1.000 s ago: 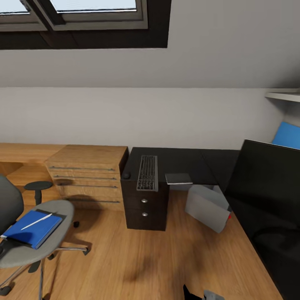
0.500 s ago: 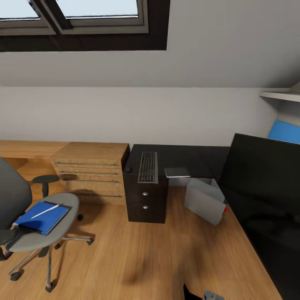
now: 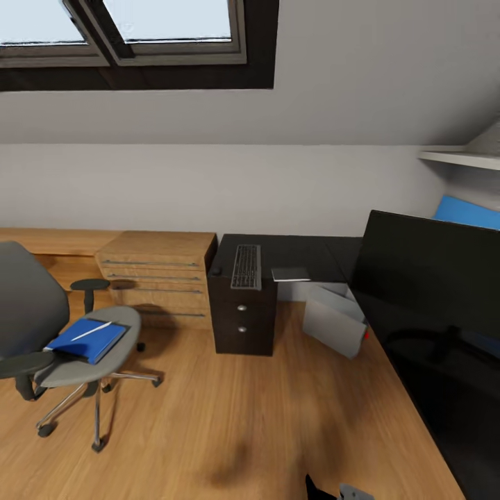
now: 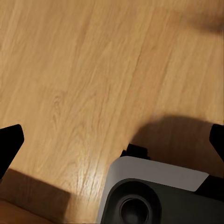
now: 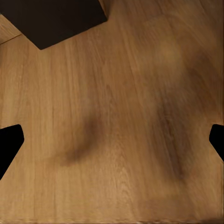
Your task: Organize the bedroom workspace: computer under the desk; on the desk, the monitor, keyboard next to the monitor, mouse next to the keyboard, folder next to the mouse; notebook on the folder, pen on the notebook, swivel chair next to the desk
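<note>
Both jaws stand spread and empty over bare wood floor; the flat bright blue folder (image 3: 89, 339) lies on the grey padded swivel chair (image 3: 42, 326), whose castors risk rolling away under a clumsy grasp.

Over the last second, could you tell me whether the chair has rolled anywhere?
No. The chair sits the same way beside the wood cabinet. The whole head view shifted, so the camera moved, not the chair.
</note>
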Robot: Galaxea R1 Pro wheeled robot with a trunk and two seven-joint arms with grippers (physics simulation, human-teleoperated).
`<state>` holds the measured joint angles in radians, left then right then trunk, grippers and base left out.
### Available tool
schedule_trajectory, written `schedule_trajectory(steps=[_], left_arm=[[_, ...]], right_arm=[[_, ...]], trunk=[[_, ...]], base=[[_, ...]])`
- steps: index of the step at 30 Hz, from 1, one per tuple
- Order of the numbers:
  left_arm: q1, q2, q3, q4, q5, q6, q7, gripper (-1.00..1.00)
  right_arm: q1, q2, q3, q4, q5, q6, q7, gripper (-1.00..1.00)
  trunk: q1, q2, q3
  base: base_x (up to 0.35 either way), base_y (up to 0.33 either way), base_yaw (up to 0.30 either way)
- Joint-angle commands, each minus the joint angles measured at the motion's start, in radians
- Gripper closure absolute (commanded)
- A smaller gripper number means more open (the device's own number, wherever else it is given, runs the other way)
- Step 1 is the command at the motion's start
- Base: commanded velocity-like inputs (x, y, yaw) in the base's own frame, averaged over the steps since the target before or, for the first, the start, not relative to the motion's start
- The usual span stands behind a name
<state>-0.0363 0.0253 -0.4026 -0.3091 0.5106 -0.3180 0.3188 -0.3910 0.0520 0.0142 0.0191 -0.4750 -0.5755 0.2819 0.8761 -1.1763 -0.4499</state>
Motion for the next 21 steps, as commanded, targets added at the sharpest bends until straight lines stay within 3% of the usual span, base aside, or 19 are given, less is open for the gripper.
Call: schedule_trajectory(steps=[1, 6, 21], left_arm=[[0.000, 0.001, -0.008, -0.001, 0.006, -0.003, 0.006, -1.00], [0.000, 0.001, -0.007, -0.001, 0.006, -0.003, 0.007, -1.00], [0.000, 0.001, -0.007, -0.001, 0.006, -0.004, 0.006, -1.00]], right_arm=[[-0.001, 0.000, 0.001, 0.002, -0.010, -0.003, 0.008, -1.00], [-0.001, 0.000, 0.002, 0.002, -0.011, -0.003, 0.008, -1.00], [-0.001, 0.000, 0.003, 0.002, -0.010, -0.003, 0.009, -1.00]], trunk=[[-0.001, -0.001, -0.001], [-0.001, -0.001, -0.002], [-0.001, -0.001, -0.016]], base=[[-0.276, -0.082, 0.000], [-0.133, -0.041, 0.009], [-0.008, -0.003, 0.082]])
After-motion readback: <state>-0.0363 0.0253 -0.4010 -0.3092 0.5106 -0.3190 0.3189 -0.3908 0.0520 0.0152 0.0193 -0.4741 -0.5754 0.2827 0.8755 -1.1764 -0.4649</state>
